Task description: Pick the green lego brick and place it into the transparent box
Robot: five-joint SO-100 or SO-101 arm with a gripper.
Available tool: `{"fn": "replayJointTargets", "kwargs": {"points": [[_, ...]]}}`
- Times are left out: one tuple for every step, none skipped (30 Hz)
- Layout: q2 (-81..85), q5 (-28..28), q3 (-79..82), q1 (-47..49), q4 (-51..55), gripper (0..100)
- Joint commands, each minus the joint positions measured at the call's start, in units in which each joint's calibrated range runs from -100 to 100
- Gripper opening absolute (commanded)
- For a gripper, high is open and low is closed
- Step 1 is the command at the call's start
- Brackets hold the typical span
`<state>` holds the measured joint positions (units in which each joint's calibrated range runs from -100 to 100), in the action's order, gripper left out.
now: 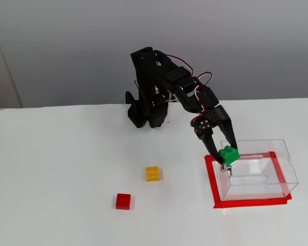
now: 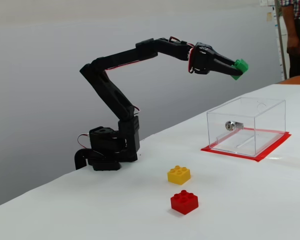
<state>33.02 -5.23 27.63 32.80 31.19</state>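
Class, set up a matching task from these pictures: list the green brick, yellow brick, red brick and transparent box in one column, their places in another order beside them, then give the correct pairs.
Things:
1. green lego brick
2. yellow brick
3. red brick
4. transparent box

Places:
A. on the table inside a red tape outline
B. held in the gripper, high above the table
C. on the table, nearest the camera in the side-on fixed view
D. on the table between the red brick and the arm's base

Pairs: 1-B, 2-D, 3-C, 4-A

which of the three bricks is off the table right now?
The green lego brick: the gripper holds it in the air, high above the transparent box. The yellow brick and red brick both sit on the table.
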Motion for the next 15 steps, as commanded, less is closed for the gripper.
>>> {"fn": "replayJointTargets", "kwargs": {"points": [[1.13,0.06,-3.48,4.43,0.14,17],[1.13,0.01,-4.12,5.91,0.14,17],[1.05,0.06,-4.75,7.31,0.14,17],[0.96,0.06,-5.02,8.79,0.14,17],[0.54,0.11,-5.02,10.12,0.05,17],[-0.14,0.11,-5.02,11.23,0.05,17],[-1.08,0.11,-5.11,12.12,0.05,17],[-2.09,0.11,-5.65,12.78,0.05,17],[-3.11,0.11,-6.38,13.37,0.05,17],[-4.13,0.11,-7.37,13.89,0.05,17],[-5.40,0.01,-8.46,14.48,0.05,17],[-6.76,0.06,-9.36,15.15,0.05,17],[-8.29,0.06,-10.36,15.81,0.05,17],[-9.90,0.06,-11.53,16.33,0.05,17],[-11.51,0.06,-12.71,16.85,0.05,17]]}}
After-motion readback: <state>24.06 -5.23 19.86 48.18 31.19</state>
